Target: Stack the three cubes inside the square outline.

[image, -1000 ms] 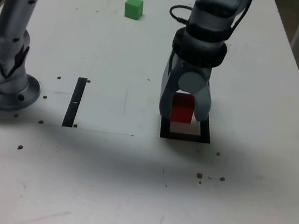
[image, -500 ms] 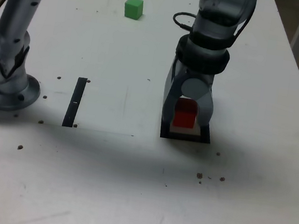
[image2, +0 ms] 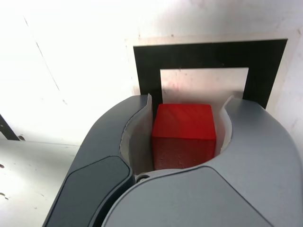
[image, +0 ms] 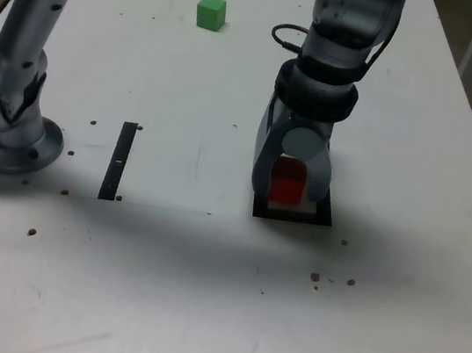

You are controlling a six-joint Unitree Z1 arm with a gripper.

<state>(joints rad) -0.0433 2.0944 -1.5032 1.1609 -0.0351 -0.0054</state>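
Tabletop's green cube [image: 211, 12] exterior-only

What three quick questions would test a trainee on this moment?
1. True or false: the green cube lies inside the square outline.
2. Which cube is between the jaws of the gripper? A. the red cube B. a yellow one C. the green cube
3. Short answer: how many cubes show in the exterior view?

Key: 1 false, it lies apart, far back on the table. 2 A. 3 two, red and green.
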